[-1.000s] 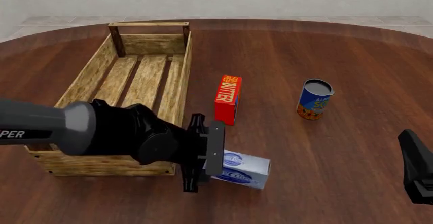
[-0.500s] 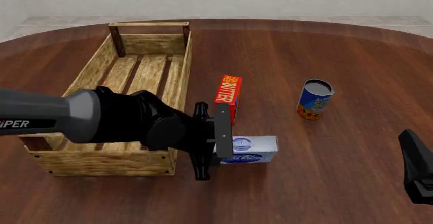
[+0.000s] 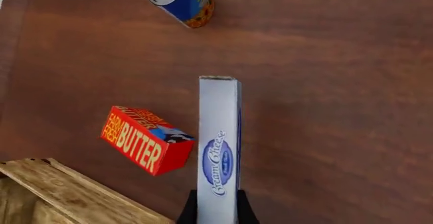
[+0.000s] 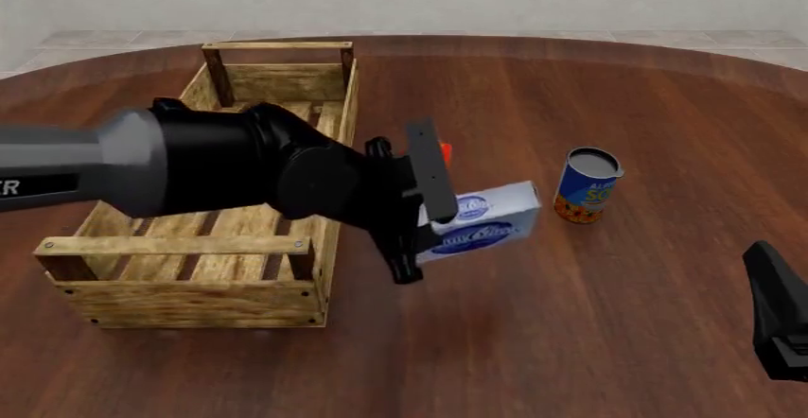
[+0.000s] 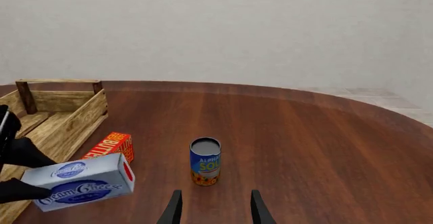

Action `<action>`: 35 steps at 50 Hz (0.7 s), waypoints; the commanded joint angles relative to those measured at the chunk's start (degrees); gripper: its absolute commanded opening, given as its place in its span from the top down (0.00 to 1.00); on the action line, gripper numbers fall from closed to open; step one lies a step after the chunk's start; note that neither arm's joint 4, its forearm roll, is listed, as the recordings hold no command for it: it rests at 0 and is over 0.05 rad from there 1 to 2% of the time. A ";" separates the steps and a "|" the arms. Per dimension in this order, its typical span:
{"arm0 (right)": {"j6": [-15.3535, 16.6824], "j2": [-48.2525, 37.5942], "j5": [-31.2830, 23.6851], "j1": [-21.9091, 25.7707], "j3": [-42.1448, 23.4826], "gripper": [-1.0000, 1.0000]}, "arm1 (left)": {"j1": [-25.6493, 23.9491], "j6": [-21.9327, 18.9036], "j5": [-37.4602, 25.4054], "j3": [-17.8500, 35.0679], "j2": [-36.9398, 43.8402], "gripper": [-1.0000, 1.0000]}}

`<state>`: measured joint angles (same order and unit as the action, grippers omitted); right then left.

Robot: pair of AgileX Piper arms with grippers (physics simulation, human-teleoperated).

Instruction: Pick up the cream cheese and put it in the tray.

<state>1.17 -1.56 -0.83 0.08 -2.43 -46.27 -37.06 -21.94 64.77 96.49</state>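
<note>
Cream cheese (image 4: 478, 221) | clamped in left jaws (image 4: 423, 212) (lifted off table (image 4: 606, 134)) | beside tray (image 4: 189, 276) | right jaws (image 5: 211, 209) apart

1. On the cream cheese (image 3: 218, 153) I can read "Cream Cheese" in white script inside the dark blue oval; the smaller line beneath it is too small for me to read.
2. From the right wrist camera I read the same "Cream Cheese" script on the box's broad face.
3. The butter box (image 3: 143, 140) says "BUTTER" in large yellow capitals on red, with "FARM FRESH" in smaller letters beside it.
4. The soup can (image 5: 205, 161) shows "ALPHA" over "SOU" on its blue label; the rest wraps out of sight.
</note>
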 commanded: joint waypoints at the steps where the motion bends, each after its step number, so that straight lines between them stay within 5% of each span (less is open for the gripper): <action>1: -0.02 -0.03 0.01 0.01 0.00 0.00 | 1.07 4.97 -2.54 4.30 -1.01 1.00; 25: 0.03 -0.27 0.11 0.00 0.02 0.00 | 8.50 17.31 -1.71 9.85 -2.54 1.00; 35: 0.03 -0.23 0.09 0.03 0.02 0.00 | 12.32 17.89 -1.82 12.25 -2.15 1.00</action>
<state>1.18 -1.79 -0.74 0.10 -2.41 -37.18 -21.03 -23.63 74.37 94.53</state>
